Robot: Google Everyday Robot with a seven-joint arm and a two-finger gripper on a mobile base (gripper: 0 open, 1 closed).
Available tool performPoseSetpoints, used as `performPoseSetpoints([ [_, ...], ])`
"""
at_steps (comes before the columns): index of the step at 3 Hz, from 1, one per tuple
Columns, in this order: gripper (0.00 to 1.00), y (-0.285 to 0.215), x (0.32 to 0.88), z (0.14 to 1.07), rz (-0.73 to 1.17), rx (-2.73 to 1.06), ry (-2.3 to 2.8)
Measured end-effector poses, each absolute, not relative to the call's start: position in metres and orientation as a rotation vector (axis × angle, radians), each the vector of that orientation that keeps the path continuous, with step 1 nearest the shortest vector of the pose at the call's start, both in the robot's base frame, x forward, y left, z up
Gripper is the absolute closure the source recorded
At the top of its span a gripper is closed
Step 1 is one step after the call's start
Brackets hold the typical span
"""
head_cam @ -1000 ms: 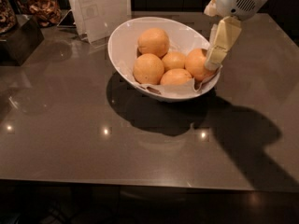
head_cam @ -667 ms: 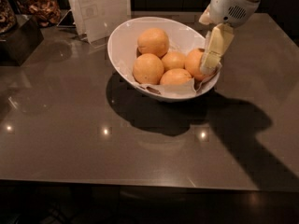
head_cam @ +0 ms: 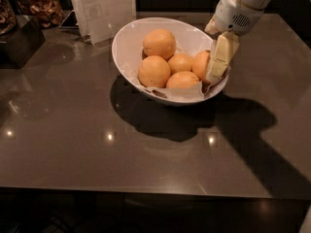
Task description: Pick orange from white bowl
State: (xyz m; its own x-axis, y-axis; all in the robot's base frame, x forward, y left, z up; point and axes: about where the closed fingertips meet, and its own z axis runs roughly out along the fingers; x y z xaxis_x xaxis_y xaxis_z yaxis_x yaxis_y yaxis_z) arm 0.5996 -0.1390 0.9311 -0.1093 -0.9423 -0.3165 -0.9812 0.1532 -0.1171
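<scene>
The white bowl (head_cam: 127,35) stands at the back middle of the dark table, lined with white paper (head_cam: 181,94). Several pale oranges lie in it: one at the back (head_cam: 159,43), one at the front left (head_cam: 154,71), a smaller one in the middle (head_cam: 181,62), one at the front (head_cam: 182,80), and one at the right (head_cam: 201,64). My gripper (head_cam: 215,71) reaches down from the upper right, inside the bowl's right rim. It is open, with one finger in front of the right side of the rightmost orange, and partly covers it.
A white paper stand (head_cam: 104,8) is behind the bowl at the back left. A dark box (head_cam: 19,42) and a jar of dried pieces (head_cam: 41,4) sit at the far left. The table's front edge (head_cam: 146,191) runs across the lower part of the view.
My gripper has shifted slightly left and down, closer to the rightmost orange. The bowl and oranges have not moved.
</scene>
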Motion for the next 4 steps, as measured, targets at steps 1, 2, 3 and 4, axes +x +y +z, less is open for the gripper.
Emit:
performPoseSetpoints([
  [1,0.0,-0.1421,0.61,0.9183,0.198,-1.821,2.131],
  [2,0.19,-0.1403,0.6129,0.9177,0.193,-1.816,2.125],
  [3,0.29,-0.1404,0.6129,0.9176,0.193,-1.816,2.125],
  [4,0.11,-0.1455,0.6149,0.9101,0.197,-1.799,2.139],
])
